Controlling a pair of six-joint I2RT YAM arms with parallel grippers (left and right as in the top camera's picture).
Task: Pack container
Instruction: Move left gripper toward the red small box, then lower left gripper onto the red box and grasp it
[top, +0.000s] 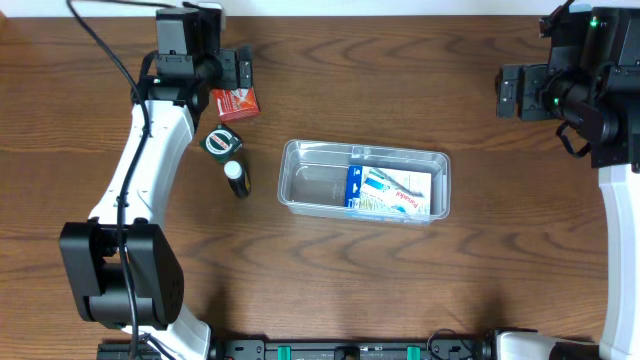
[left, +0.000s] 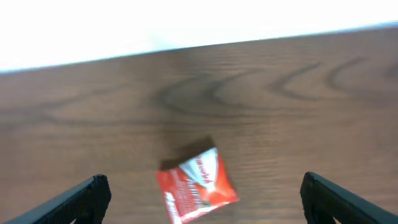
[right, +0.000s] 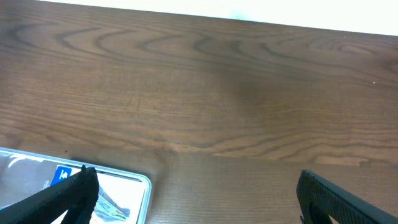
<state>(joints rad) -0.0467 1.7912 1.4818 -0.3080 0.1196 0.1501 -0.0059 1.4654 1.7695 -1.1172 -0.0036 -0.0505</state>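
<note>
Grippers wide open, empty: left gripper (top: 241, 68) by red pkt (top: 235, 102), right gripper (top: 503, 92) clear of container (top: 308, 186).

The container (top: 312, 188), a clear, shallow plastic tub with rounded corners and a rim, sits upright and open-topped near the middle of the counter (top: 400, 290). Its long axis runs from 9 to 3 o'clock. A blue-and-white box (top: 388, 192) lies flat in its 3 o'clock half; its 9 o'clock half is bare.

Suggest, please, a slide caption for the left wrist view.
Jaws wide open, the left gripper faces a red packet lying on the wooden table.
</note>
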